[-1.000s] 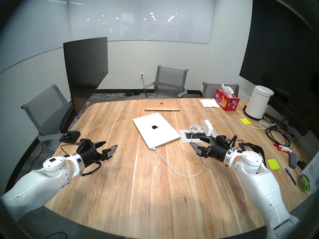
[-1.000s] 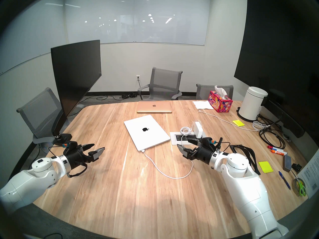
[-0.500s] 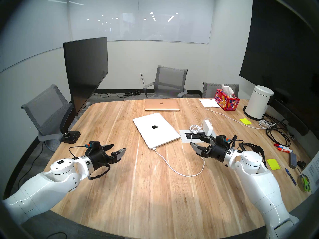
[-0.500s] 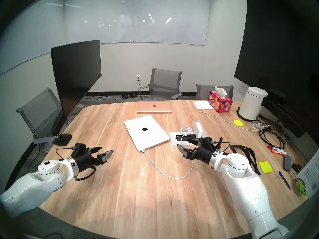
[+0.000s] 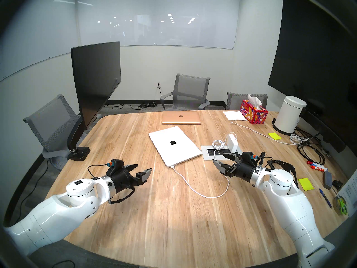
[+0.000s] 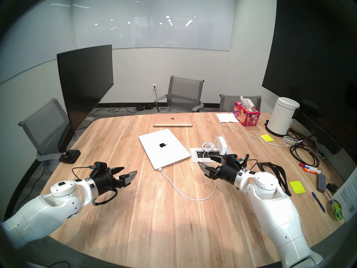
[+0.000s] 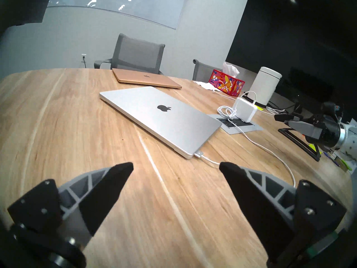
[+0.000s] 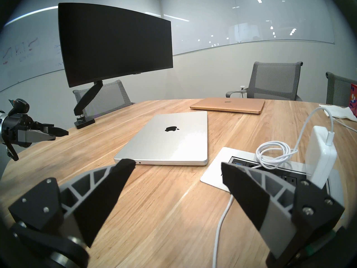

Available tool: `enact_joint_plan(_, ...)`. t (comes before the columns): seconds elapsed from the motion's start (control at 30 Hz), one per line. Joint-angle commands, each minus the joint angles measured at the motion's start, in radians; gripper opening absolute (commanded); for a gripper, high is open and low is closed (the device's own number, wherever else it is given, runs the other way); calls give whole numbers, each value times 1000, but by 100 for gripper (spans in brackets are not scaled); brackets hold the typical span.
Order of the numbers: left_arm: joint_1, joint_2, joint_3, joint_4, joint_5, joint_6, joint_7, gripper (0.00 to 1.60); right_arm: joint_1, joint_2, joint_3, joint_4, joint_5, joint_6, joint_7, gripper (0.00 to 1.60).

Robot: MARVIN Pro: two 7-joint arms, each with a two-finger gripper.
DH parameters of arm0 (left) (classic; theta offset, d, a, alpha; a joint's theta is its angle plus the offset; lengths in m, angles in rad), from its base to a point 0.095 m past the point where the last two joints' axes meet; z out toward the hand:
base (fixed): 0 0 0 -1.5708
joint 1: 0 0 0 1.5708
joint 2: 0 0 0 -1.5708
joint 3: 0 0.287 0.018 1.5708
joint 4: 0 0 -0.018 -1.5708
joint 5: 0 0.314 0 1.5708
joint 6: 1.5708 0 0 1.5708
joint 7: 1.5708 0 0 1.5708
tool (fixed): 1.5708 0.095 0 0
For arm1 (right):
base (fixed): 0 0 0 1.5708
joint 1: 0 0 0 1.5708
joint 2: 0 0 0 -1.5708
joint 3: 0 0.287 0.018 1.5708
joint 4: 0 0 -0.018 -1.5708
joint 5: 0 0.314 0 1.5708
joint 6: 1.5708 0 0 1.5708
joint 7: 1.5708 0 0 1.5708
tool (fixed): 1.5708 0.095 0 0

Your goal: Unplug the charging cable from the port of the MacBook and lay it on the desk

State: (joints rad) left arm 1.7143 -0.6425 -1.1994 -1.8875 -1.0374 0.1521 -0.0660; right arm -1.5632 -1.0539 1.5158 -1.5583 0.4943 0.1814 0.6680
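Note:
The silver MacBook lies closed mid-desk, black apple logo up. The white charging cable is plugged into its near corner by a small flat plug. From there it loops over the wood, passes under my right gripper and runs to the white power brick. My left gripper hovers open and empty just left of the plug, which shows ahead of its fingers in the left wrist view. My right gripper hangs open and empty by the outlet panel.
A rose-gold laptop lies behind the MacBook. A large monitor stands on an arm at the left edge. On the right are a tissue box, a white canister, another white cord, black coiled cables, markers and sticky notes.
My left arm has moved steadily to the right across the desk, toward the plug at the MacBook's corner, jaws still open. The right arm and the cable have not moved.

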Motion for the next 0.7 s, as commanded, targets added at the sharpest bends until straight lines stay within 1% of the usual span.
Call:
enact_joint_plan(0.0, -70, -53, 35, -38, 11, 42, 21, 160, 8, 2, 5, -13, 2, 1, -1, 160)
enact_joint_plan(0.03, -78, -61, 40, -39, 2, 60, 31, 160, 8, 2, 5, -13, 2, 1, -1, 160)
enact_joint_plan(0.2, -99, -81, 56, -37, 1, 87, 55, 160, 8, 2, 5, -13, 2, 1, -1, 160)
enact_joint_plan(0.23, -107, -83, 63, -35, -6, 96, 35, 160, 8, 2, 5, -13, 2, 1, -1, 160)
enact_joint_plan(0.4, -127, -94, 86, -38, 5, 115, 45, 160, 8, 2, 6, -13, 2, 1, -1, 160)
enact_joint_plan(0.6, -168, -119, 114, -30, 3, 151, 51, 160, 8, 1, 6, -13, 1, 1, -1, 160)
enact_joint_plan(0.63, -178, -129, 116, -26, -23, 177, 46, 160, 8, 1, 6, -13, 1, 1, -1, 160)
enact_joint_plan(0.67, -184, -134, 120, -25, -23, 181, 49, 160, 8, 1, 6, -13, 1, 1, -1, 160)
